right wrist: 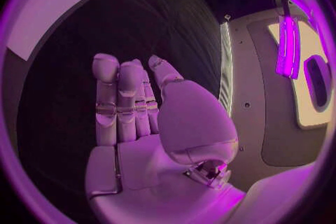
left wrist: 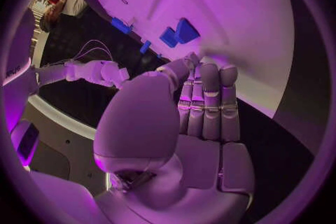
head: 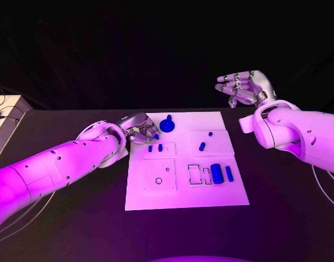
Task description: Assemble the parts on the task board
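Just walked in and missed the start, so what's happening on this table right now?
A two-armed robot is assembling small blue parts on a white task board. Its left hand is down at the board's far left edge, fingers by a small blue part; whether it grips it cannot be told. The right hand is raised off beyond the board's far right corner, holding nothing. Other blue parts lie on the board, including a round one and a block.
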{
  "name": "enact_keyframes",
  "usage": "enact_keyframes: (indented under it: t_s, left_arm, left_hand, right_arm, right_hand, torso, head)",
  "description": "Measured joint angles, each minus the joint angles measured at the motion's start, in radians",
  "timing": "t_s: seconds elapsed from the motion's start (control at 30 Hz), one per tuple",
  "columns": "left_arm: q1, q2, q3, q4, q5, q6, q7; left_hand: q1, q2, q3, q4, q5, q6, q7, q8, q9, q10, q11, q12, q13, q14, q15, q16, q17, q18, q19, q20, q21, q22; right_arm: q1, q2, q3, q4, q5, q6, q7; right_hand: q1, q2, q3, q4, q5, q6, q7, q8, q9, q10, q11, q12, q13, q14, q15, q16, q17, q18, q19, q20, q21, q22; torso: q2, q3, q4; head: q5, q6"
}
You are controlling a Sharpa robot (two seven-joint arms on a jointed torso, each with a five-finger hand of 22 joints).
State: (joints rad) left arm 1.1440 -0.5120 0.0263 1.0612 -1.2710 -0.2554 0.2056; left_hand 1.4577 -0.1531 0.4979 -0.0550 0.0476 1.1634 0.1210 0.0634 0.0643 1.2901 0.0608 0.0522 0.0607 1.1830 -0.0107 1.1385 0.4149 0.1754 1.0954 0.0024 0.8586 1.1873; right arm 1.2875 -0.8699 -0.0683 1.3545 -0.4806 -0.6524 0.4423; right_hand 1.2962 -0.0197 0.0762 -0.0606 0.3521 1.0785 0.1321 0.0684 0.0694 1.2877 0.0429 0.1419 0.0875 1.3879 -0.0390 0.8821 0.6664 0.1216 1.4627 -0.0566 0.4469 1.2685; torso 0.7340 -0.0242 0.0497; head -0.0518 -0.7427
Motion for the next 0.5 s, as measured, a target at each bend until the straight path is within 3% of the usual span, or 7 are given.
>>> enact_keyframes:
  t_s: [0.5]
  left_arm:
    - [0.0, 0.001, 0.0, -0.001, 0.0, 0.0, 0.0]
  left_hand:
    - [0.0, 0.0, 0.0, 0.0, 0.0, 0.0, 0.0, 0.0, 0.0, 0.0, 0.0, 0.0, 0.0, 0.0, 0.0, 0.0, 0.0, 0.002, 0.0, 0.0, 0.0, 0.002]
  right_arm:
    - [0.0, -0.001, 0.0, 0.0, 0.0, 0.001, 0.001]
  right_hand:
    - [0.0, 0.0, 0.0, 0.0, 0.0, -0.002, 0.002, 0.0, 0.0, -0.001, -0.002, 0.0, 0.0, -0.001, 0.002, 0.0, 0.0, 0.003, 0.0, 0.0, 0.0, 0.0]
  torso:
    - [0.0, 0.0013, -0.0006]
  head:
    - [0.001, 0.0]
